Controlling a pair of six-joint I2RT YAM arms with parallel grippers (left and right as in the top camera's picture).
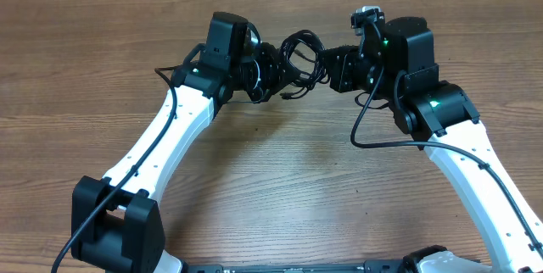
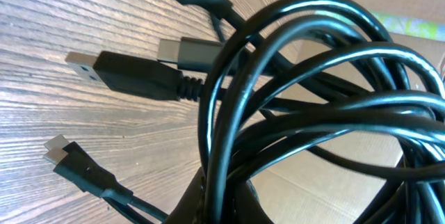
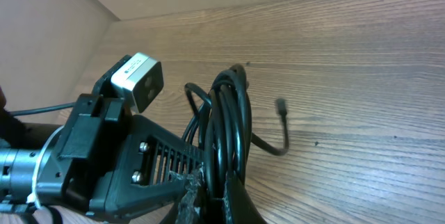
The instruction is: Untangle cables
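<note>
The left gripper (image 1: 270, 76) is holding its jaws clamped on the cables (image 1: 301, 52), gripping the left side of the bundle at the far centre of the table (image 1: 280, 188). The right gripper (image 1: 329, 68) is clamping the same bundle from the right, its jaws pressed together on the cords. The two grippers are facing each other closely, with the bundle sitting between them.

In the left wrist view, several glossy black loops are crossing over one another and filling the right half of the frame, running down toward the dark finger at the bottom edge. A flat silver-tipped plug (image 2: 87, 62) is sticking out to the left of the loops, and a second, greyer plug (image 2: 182, 49) is lying just beside it. Two small plugs (image 2: 59, 151) are hanging at lower left.

In the right wrist view, the coil is standing upright out of the jaws. One loose cord end (image 3: 281, 107) is curving away to the right; whether it is touching the table cannot be determined. The left arm's camera (image 3: 139, 78) is showing to the left of the coil.
</note>
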